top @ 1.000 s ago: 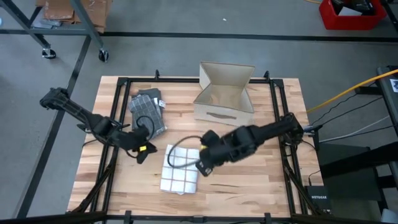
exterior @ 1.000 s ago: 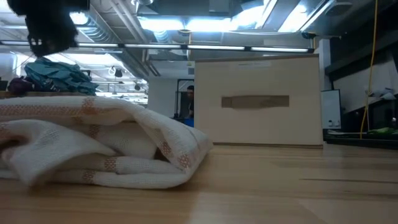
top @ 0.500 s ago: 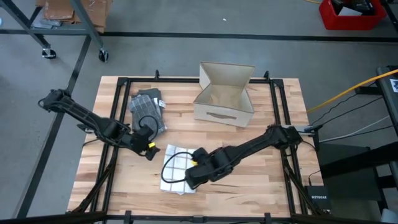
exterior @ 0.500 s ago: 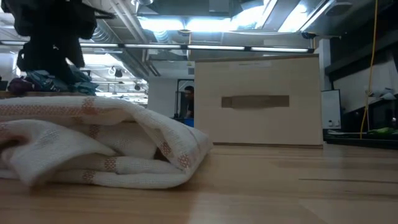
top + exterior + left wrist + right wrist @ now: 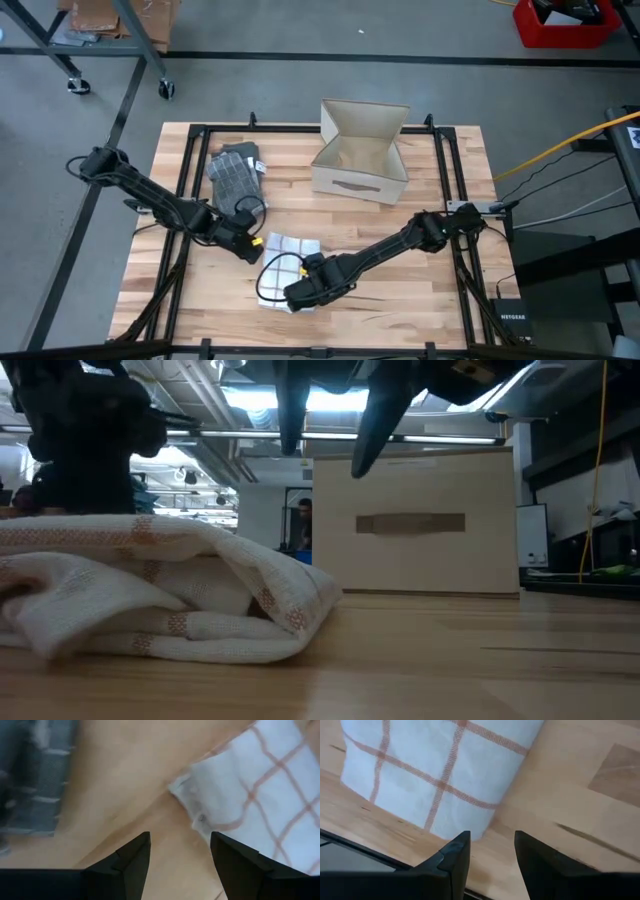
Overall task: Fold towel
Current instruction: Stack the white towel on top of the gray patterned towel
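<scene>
Fingers of the left gripper [image 5: 252, 247] now spread wide at the towel [image 5: 282, 268], lower centre on the desk [image 5: 400, 260] in the high view, corner ungripped; wrist views show the right gripper [image 5: 490, 852] parted, empty, beside the finished fold.

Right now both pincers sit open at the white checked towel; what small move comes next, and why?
Probably lower the left pincer onto the white checked towel's near corner and close. That corner lies just ahead of its open fingers, ungripped, while the right pincer, also open and empty, hovers at the towel's opposite edge, and neither yet holds any cloth.
</scene>
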You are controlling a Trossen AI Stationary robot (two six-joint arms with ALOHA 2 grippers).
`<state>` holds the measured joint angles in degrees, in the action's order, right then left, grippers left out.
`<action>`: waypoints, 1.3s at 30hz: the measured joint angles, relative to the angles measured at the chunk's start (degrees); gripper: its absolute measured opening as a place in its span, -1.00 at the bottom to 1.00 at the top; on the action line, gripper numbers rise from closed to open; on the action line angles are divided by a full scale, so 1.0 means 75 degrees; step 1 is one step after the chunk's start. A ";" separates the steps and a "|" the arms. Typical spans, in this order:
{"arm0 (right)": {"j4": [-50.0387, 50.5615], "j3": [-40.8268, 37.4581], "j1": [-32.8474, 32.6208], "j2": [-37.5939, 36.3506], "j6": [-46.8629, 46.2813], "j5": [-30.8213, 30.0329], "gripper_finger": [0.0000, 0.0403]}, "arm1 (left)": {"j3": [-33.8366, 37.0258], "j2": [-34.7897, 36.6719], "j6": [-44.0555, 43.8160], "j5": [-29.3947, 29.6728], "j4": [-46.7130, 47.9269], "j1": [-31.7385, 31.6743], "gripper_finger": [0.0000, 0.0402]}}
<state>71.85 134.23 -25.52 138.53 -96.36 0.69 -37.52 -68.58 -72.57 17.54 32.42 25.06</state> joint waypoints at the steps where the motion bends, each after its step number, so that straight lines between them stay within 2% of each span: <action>1: -0.0003 0.0000 0.0006 0.0024 -0.0136 0.0014 -0.21 | 0.0000 -0.0067 0.0142 -0.0056 -0.0156 -0.0003 -0.01; 5: 0.0026 0.0003 0.0054 -0.0002 -0.0095 0.0058 -0.21 | 0.0000 -0.0160 0.0411 -0.0443 -0.0679 0.0004 -0.01; 14: 0.0661 0.0004 0.0073 -0.0322 0.1127 0.0293 -0.21 | 0.0000 -0.0162 0.0454 -0.0458 -0.0849 -0.0062 -0.01; 21: 0.1399 0.0003 0.0049 -0.1262 0.1782 0.0413 -0.21 | 0.0000 -0.0162 0.0402 -0.0460 -0.0856 -0.0064 -0.01; 23: 0.1576 0.0003 -0.0011 -0.1689 0.1942 0.0081 -0.21 | 0.0000 -0.0162 0.0307 -0.0458 -0.0858 -0.0064 -0.01; 28: 0.2428 0.0011 -0.0217 -0.2822 0.2118 -0.1349 -0.21 | 0.0000 -0.0162 0.0261 -0.0458 -0.0868 -0.0064 -0.01; 33: 0.2393 -0.0432 -0.0455 -0.3927 0.2508 -0.2536 -0.21 | 0.0000 -0.0162 0.0242 -0.0460 -0.0877 -0.0064 -0.01; 36: 0.2418 -0.1290 -0.0598 -0.4734 0.2598 -0.2908 -0.21 | 0.0000 -0.0163 0.0148 -0.0458 -0.0911 -0.0064 -0.01; 39: 0.2407 -0.2665 -0.0653 -0.5633 0.2087 -0.2949 -0.21 | 0.0000 -0.0162 -0.0069 -0.0460 -0.0977 -0.0064 -0.01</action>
<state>89.91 114.25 -30.41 96.28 -80.71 -21.43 -37.52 -69.80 -73.09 14.09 25.09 24.58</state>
